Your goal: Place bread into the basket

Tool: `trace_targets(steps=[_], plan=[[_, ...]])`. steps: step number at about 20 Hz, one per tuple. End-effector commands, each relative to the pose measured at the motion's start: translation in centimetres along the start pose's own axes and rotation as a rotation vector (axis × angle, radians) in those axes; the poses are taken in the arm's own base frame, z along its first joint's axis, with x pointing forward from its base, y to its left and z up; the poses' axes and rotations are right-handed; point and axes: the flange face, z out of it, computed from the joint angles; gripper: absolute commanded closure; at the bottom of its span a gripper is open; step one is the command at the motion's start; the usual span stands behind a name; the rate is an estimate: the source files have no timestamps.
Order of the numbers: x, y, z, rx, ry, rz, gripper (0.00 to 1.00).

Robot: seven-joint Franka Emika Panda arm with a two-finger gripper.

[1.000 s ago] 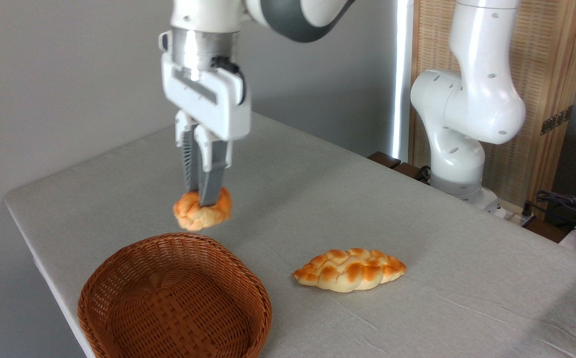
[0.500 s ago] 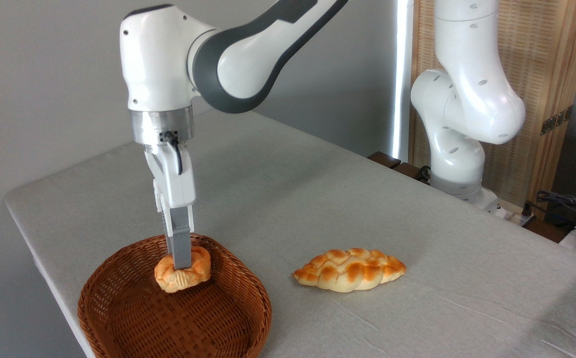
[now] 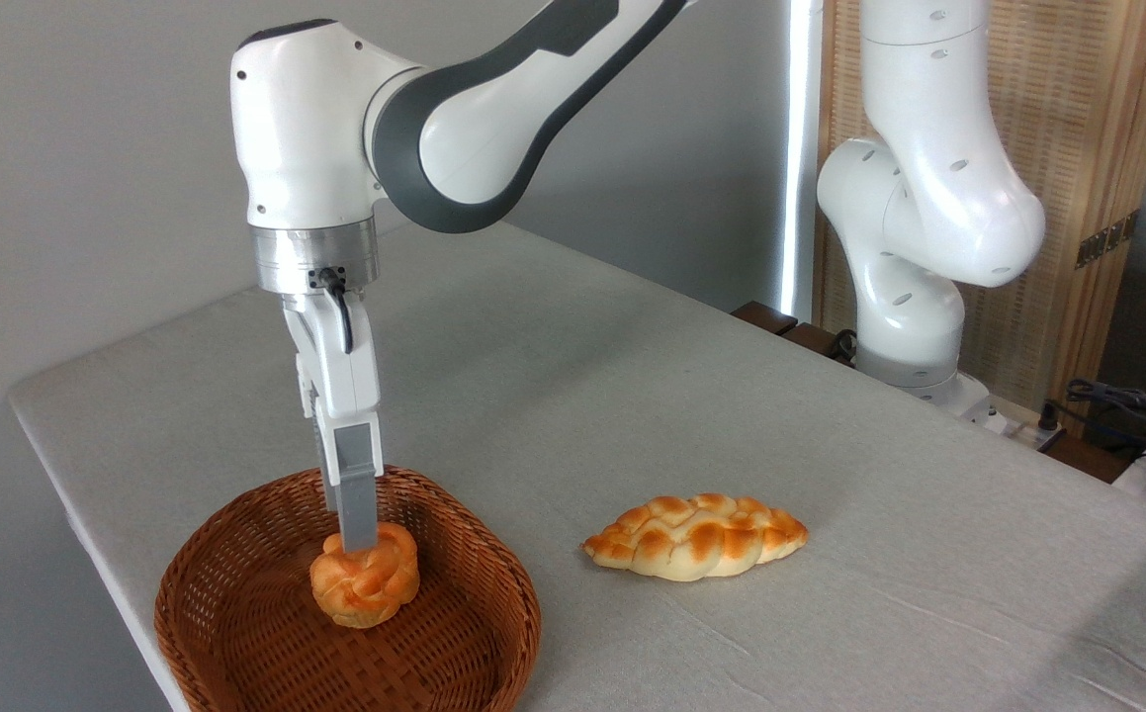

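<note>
I have let go of the knotted bun point(image 3: 365, 587) down inside the wicker basket point(image 3: 236, 633), the pincer point(image 3: 359, 539) open at its top, so only lifting clear is remaining.

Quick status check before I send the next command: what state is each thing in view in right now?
Small round knotted golden-orange bun: inside the basket, low near its floor; let go there.
Round woven reddish-brown wicker basket: upright on the table, holding only the bun.
Two-finger gripper: seen edge-on at the bun's top; open.
Long oval braided loaf: lying flat on the table, outside the basket.
Grey cloth-covered table: bearing basket and loaf.
</note>
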Motion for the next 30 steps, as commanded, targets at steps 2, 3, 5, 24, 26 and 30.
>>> trace_targets(steps=[2, 3, 5, 24, 26, 30], plan=[[0.1, -1.9, -3.1, 0.017, 0.107, -0.113, 0.00], [0.2, -2.4, -4.6, 0.023, 0.125, -0.156, 0.00], [-0.3, -2.5, -5.7, -0.001, 0.108, -0.268, 0.00], [-8.4, -5.3, -15.3, -0.243, -0.019, -0.462, 0.00], [-8.9, -5.1, -15.1, -0.258, -0.032, -0.444, 0.00], [-8.7, -4.6, -14.9, -0.273, -0.045, -0.430, 0.00]])
